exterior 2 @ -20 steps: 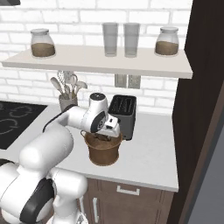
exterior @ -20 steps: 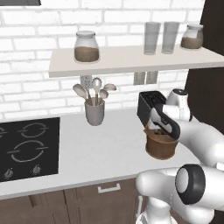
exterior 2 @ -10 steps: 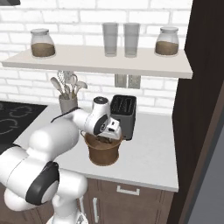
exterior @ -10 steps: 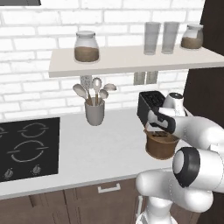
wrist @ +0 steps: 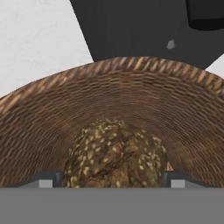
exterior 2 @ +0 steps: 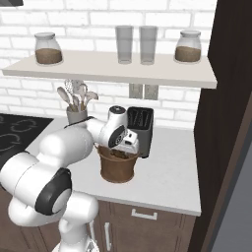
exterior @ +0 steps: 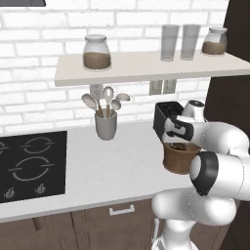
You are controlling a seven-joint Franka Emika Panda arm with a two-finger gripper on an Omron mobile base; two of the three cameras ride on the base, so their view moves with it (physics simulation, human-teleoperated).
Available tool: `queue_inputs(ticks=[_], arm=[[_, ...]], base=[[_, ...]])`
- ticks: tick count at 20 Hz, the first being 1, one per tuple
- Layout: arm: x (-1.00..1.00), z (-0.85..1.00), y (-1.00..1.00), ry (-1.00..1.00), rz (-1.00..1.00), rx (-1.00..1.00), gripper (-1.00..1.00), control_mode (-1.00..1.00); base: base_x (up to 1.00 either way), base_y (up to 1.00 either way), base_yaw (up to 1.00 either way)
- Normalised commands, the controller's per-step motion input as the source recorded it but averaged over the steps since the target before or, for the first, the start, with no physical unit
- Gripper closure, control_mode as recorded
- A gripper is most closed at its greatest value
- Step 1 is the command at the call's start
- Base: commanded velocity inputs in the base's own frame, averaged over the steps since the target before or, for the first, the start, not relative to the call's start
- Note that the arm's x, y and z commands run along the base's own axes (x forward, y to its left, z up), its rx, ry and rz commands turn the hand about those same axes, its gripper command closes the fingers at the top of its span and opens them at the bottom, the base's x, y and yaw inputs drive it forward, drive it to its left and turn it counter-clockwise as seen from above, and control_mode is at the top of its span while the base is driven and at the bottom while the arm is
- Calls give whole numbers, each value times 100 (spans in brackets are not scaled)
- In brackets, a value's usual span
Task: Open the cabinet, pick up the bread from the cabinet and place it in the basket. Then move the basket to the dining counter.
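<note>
The brown woven basket [exterior: 178, 160] [exterior 2: 117, 170] stands on the white counter just in front of the toaster. My gripper [exterior: 177, 140] [exterior 2: 123, 147] reaches down into its mouth. In the hand view the dark seeded bread [wrist: 116, 153] sits between my two fingertips [wrist: 49, 180], which press against its sides, with the basket wall [wrist: 113, 87] curving around it. The gripper [wrist: 111, 179] is shut on the bread, low inside the basket. The dining counter is out of view.
A black toaster [exterior: 163, 117] [exterior 2: 140, 122] stands right behind the basket. A grey cup of spoons [exterior: 106, 124] is to the left, and the stove top [exterior: 29, 163] beyond it. A shelf [exterior: 146, 66] with jars and glasses hangs above. A tall dark cabinet [exterior 2: 226, 123] stands at the right.
The hand is still in the basket with the bread, and the arm's elbow has risen. The basket has shifted slightly.
</note>
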Motion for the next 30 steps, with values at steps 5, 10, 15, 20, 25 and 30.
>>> queue_inputs(ticks=[5, 10, 15, 20, 25, 30], arm=[[0, -8, -4, 0, 0, 0, -100, -100], [0, 0, 0, 0, 0, 0, -100, -100], [-21, 7, 0, -2, 0, 0, -100, -100], [-32, 28, 0, -1, -4, 0, -100, -100], [-47, 46, 4, -2, -9, 0, -100, -100], [-51, 47, 16, -2, -22, 0, -100, -100]], base=[[0, 0, 0], [0, 0, 0], [0, 0, 0], [0, 0, 0], [0, 0, 0], [0, 0, 0]])
